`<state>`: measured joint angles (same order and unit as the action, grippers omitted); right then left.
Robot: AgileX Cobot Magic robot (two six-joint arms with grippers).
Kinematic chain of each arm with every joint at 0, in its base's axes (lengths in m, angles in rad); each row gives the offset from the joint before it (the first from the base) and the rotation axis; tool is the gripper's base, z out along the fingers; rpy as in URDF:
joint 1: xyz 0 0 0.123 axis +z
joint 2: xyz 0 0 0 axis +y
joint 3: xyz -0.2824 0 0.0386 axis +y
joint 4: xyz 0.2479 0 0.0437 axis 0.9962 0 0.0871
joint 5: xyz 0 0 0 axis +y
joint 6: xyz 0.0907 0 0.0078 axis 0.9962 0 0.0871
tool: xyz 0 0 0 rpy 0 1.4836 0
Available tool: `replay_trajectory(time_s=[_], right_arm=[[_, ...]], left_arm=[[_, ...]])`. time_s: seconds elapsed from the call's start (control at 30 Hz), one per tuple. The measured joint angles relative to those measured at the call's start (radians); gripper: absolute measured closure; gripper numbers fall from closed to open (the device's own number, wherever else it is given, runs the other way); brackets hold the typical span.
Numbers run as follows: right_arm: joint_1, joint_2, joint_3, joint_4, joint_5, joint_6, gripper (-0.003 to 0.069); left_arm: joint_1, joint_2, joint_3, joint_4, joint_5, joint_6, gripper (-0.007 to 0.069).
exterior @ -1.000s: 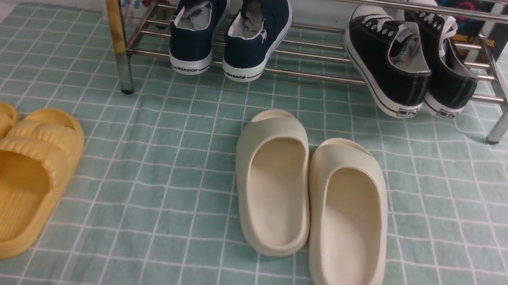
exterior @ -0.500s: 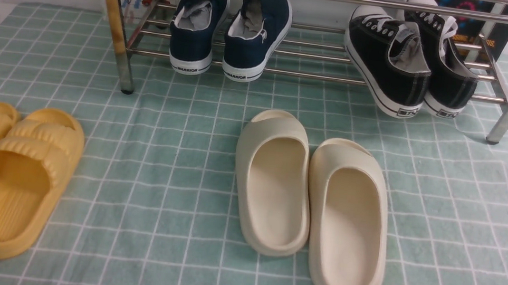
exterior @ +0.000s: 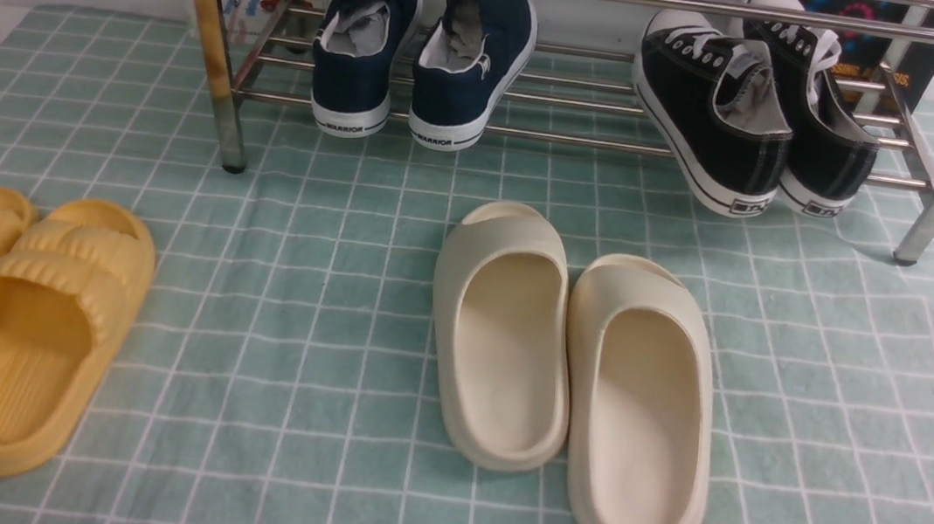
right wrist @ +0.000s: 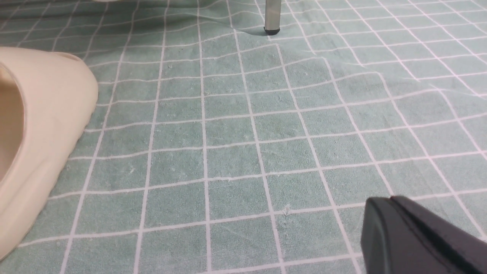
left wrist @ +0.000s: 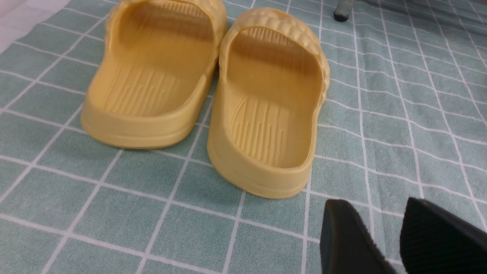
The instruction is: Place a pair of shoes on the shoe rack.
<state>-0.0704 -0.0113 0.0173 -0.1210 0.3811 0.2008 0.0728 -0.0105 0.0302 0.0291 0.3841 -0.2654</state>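
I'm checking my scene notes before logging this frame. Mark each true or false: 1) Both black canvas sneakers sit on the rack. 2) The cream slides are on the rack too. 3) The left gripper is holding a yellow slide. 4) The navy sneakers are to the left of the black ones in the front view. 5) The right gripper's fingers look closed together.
1) True: the black canvas sneakers rest on the shoe rack, heels overhanging its front bar.
2) False: the cream slides lie on the green checked cloth in front of the rack.
3) False: the left gripper is open and empty, apart from the yellow slides.
4) True: the navy sneakers stand left of them.
5) True: the right gripper shows no gap.
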Motion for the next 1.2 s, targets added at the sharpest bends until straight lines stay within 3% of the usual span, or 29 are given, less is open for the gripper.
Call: replay_trajectory(time_s=[1.2], right_arm=[[0.001, 0.0, 0.0, 0.003, 0.0, 0.0, 0.0617]], left_arm=[[0.0, 0.0, 0.0, 0.0, 0.0, 0.0, 0.0386]])
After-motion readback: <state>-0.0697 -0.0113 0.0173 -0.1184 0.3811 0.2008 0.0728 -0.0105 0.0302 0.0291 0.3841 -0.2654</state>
